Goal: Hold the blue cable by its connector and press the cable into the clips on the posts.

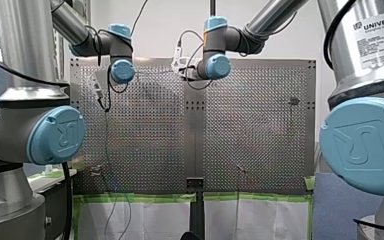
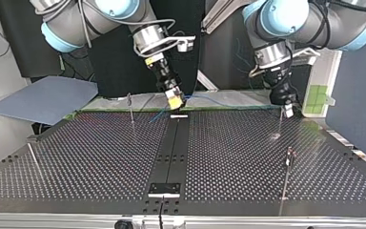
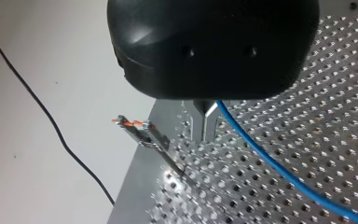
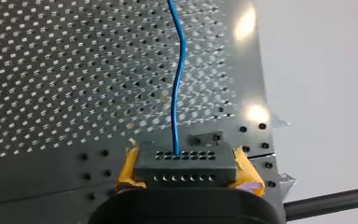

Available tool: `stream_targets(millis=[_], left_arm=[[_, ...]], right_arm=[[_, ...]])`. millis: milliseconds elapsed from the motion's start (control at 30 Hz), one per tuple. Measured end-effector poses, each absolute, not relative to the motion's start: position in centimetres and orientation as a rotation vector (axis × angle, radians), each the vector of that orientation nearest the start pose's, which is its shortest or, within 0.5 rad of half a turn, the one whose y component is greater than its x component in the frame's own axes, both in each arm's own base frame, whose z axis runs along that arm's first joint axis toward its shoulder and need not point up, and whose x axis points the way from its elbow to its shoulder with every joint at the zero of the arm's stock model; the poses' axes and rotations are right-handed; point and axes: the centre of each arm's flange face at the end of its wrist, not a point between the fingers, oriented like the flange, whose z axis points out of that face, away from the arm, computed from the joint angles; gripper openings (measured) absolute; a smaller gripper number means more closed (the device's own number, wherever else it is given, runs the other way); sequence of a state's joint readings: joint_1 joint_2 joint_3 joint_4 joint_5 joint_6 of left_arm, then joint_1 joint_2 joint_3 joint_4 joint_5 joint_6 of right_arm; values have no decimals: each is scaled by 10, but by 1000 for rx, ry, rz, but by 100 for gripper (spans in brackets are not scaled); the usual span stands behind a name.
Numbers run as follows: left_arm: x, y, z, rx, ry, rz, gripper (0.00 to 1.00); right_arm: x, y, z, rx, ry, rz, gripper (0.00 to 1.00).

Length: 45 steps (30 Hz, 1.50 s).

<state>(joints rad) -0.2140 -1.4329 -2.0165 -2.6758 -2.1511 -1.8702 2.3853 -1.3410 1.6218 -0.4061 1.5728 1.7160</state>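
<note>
Legibly, UNIVERSAL label (image 1: 380, 41), my right arm (image 1: 362, 142), blue cable (image 4: 177, 88) in connector (image 4: 186, 165)

Both arms are bare silver tubes joined by grey housings, each joint closed by a round light-blue cap (image 1: 55, 135) embossed with a UR mark. The right arm (image 1: 350, 75) carries a white label (image 1: 380, 45) printed "UNIVERSAL" in black. Black cables (image 1: 68, 200) trail along the left arm (image 1: 22, 50), which ends in a glossy black rounded housing (image 3: 214, 46) with two small holes. The right arm's jaws wear yellow pads (image 4: 127, 170).
</note>
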Motion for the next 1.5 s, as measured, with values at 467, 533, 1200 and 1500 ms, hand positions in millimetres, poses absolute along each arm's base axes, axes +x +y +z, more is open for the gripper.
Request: stream_targets(millis=[467,533,1200,1500], left_arm=[[416,-151,425,-526,1268,-58,0],[417,-150,428,-528,1263,-58,0],[453,-100,437,-505,1261,-27,0],[466,-80,434,-467,1277,-15,0]], right_arm=[[538,-325,406,-2158,971,-2661,0],[542,-327,409,-2154,958,-2664,0],[554,-338,430,-2113,906,-2711,0],[553,-344,428,-2114,914,-2715,0]])
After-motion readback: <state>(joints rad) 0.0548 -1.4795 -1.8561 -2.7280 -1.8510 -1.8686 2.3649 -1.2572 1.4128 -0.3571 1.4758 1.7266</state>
